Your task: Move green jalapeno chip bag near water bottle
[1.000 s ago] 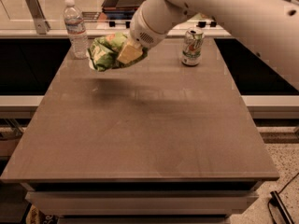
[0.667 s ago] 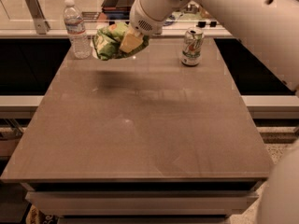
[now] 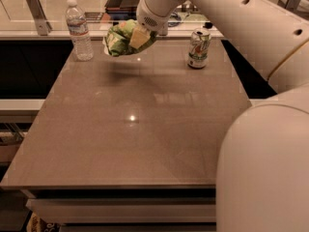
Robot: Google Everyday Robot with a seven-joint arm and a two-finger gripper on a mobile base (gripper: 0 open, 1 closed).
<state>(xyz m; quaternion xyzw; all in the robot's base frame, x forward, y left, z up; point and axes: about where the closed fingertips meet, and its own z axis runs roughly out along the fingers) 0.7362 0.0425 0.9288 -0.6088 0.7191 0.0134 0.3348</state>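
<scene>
The green jalapeno chip bag [image 3: 118, 38] is a crumpled light-green foil bag. It hangs in the air above the far part of the table, held by my gripper [image 3: 134, 38], which is shut on its right side. The water bottle [image 3: 79, 30], clear with a white cap, stands upright at the table's far left corner, a short way left of the bag. My white arm reaches in from the right and fills the lower right of the view.
A green-and-white soda can [image 3: 198, 48] stands upright at the far right of the brown table [image 3: 135, 129]. Behind the table runs a counter ledge [image 3: 43, 33] with a metal bracket [image 3: 36, 6] and a dark tray.
My gripper has carried the chip bag farther back, staying close to the water bottle. The arm now covers more of the lower right.
</scene>
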